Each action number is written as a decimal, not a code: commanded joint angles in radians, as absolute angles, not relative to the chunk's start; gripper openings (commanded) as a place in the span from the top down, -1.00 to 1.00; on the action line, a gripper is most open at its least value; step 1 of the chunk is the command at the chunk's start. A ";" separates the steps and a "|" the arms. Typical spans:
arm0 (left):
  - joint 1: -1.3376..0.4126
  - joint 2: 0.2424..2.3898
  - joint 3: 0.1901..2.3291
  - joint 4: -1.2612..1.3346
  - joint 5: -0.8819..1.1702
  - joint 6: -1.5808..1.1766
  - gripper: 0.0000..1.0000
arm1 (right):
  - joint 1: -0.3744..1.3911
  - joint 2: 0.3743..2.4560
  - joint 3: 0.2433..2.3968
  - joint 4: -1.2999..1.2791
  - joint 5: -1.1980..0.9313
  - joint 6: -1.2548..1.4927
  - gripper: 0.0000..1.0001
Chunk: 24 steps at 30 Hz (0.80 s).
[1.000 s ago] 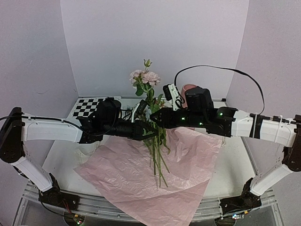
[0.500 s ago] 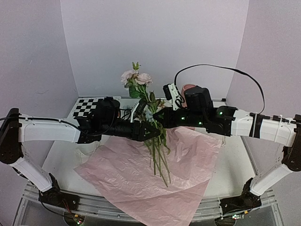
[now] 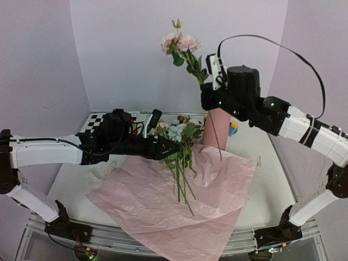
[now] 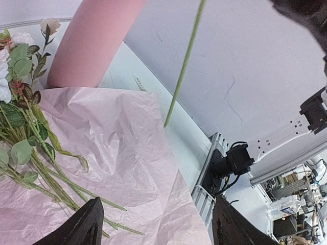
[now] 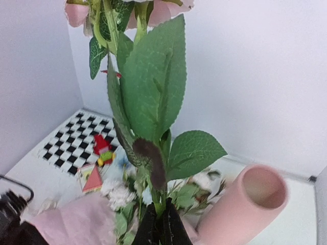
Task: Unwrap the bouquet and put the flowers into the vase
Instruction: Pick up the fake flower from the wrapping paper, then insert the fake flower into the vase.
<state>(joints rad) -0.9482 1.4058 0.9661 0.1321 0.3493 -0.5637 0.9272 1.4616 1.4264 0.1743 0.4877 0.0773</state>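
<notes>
White table, lilac walls; pink paper sheet at 6 o'clock, vase at 1. Right gripper clenches a pink flower; left gripper released.

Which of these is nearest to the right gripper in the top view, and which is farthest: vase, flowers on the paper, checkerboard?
From the right gripper, shut on a pink flower:
1. vase, just below it.
2. flowers, lower left, on the paper.
3. checkerboard, far left at the back.
</notes>
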 commanded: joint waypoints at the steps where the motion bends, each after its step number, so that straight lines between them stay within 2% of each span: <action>1: -0.951 1.364 0.969 0.111 0.295 -0.539 -0.48 | 0.886 1.480 1.615 0.332 0.634 -0.162 1.00; 9: -0.951 1.364 0.980 0.086 0.271 -0.533 -0.48 | 0.787 1.614 1.920 0.421 0.551 -0.234 1.00; 17: -0.951 1.370 0.999 0.058 0.255 -0.525 -0.48 | 0.725 1.726 2.062 0.538 0.497 -0.276 0.98; 24: -0.951 1.384 1.012 0.045 0.248 -0.525 -0.48 | 0.669 1.754 2.058 0.570 0.483 -0.203 0.97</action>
